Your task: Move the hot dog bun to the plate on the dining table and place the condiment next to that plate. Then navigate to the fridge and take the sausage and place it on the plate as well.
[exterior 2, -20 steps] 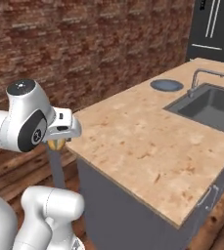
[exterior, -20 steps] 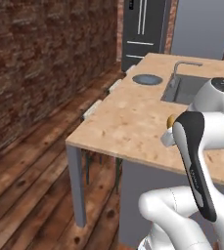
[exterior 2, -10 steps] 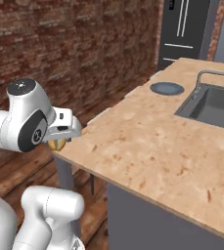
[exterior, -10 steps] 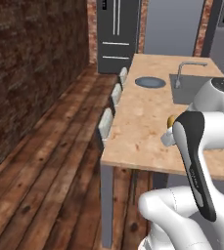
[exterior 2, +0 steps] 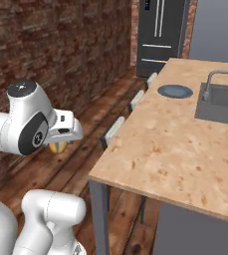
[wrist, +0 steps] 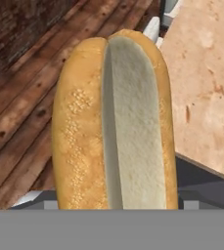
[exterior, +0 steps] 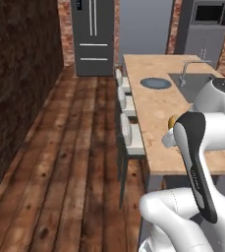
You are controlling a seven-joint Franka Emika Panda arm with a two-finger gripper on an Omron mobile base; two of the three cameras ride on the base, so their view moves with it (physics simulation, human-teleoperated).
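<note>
Left base view: white arm folded up at lower right, forearm with its dark strip slanting up toward the table (exterior: 148,88). Tan end of the bun (exterior: 172,121) peeking out at the wrist, above the table's near edge. Pale wood-grain top, long and narrow, running away toward the dark grey fridge (exterior: 94,37). Flat round blue-grey plate (exterior: 155,83) beside the inset sink (exterior: 195,86), well apart from the bun. White stools (exterior: 127,130) tucked along the table's left side; plank floor, brick wall.

Right base view: elbow joint raised at left, gripper (exterior 2: 60,142) tucked below it, held out over the floor, short of the table corner. Bun seen as a yellow-tan lump under the white hand.

Hand view: bun filling the middle, long axis running away from the camera along the gripper. Split top facing the lens, pale crumb inside, golden speckled crust at both sides. Clamped at its near end; finger tips hidden behind it. Below: floor planks, table corner at right.
</note>
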